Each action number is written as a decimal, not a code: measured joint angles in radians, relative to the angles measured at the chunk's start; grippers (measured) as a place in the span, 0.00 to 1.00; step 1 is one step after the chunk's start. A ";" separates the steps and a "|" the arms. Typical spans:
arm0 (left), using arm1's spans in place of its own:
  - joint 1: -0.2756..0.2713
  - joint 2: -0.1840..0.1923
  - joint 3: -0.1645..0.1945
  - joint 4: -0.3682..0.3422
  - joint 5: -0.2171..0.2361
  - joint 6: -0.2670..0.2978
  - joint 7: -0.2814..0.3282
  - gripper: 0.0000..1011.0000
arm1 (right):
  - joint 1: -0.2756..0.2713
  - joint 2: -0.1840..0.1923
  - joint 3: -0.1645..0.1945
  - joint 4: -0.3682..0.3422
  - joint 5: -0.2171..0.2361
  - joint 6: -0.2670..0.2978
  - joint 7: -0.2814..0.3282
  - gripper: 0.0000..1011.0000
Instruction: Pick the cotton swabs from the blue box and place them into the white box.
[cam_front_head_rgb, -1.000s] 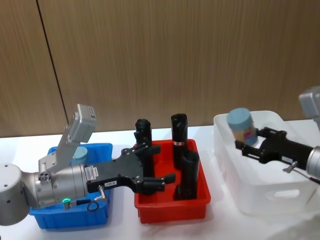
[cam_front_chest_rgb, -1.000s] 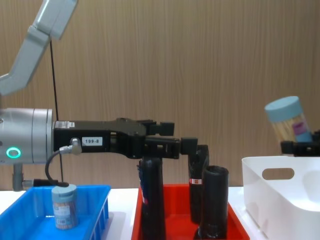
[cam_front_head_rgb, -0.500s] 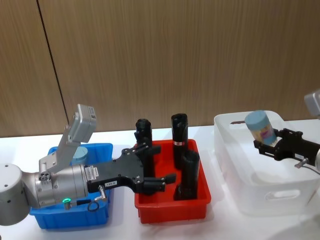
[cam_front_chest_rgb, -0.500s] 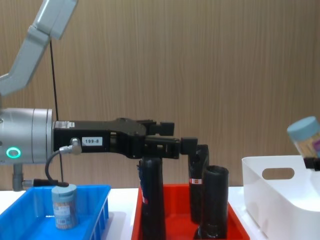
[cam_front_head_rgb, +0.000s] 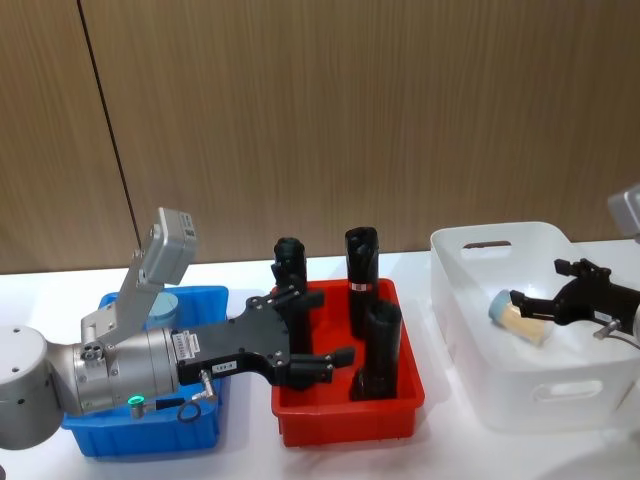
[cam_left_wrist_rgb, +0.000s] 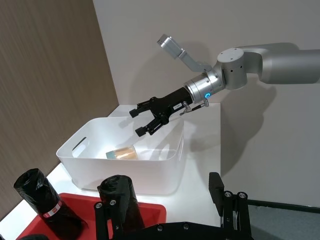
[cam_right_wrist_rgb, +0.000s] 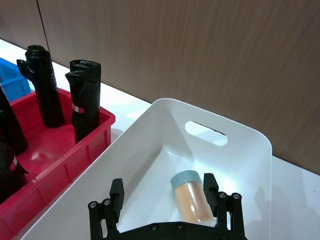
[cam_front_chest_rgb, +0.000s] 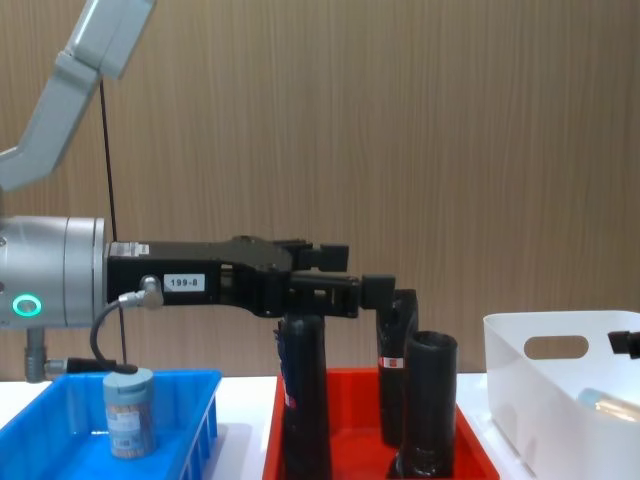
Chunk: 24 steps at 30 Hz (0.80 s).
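One cotton swabs jar (cam_front_head_rgb: 516, 313) lies on its side on the floor of the white box (cam_front_head_rgb: 462, 300), its pale blue lid pointing toward the red tray. Just above and behind it my right gripper (cam_front_head_rgb: 548, 301) hangs open, holding nothing. The right wrist view shows the jar (cam_right_wrist_rgb: 192, 198) between and below the spread fingers (cam_right_wrist_rgb: 220, 196), clear of them. Another cotton swabs jar (cam_front_chest_rgb: 130, 411) stands upright in the blue box (cam_front_chest_rgb: 172, 380) at the left. My left gripper (cam_front_head_rgb: 318, 328) hovers open over the red tray, empty.
The red tray (cam_front_head_rgb: 340, 420) between the two boxes holds four tall black tubes (cam_front_head_rgb: 360, 270). The left forearm (cam_front_head_rgb: 130, 365) stretches over the blue box (cam_front_head_rgb: 206, 298). A wooden wall stands behind the white table.
My right gripper came down into the white box and let go of the jar, which now lies on the box floor. The left arm has not moved.
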 joint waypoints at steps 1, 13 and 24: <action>0.000 0.000 0.000 0.000 0.000 0.000 0.000 0.99 | 0.000 0.000 0.000 -0.001 0.000 0.000 0.000 0.99; 0.000 0.000 0.000 0.000 0.000 0.000 0.000 0.99 | -0.008 0.003 -0.004 -0.024 -0.001 -0.001 0.001 0.99; 0.015 -0.001 0.006 -0.018 0.012 -0.004 0.064 0.99 | -0.058 -0.009 -0.003 -0.086 0.006 -0.016 -0.047 0.99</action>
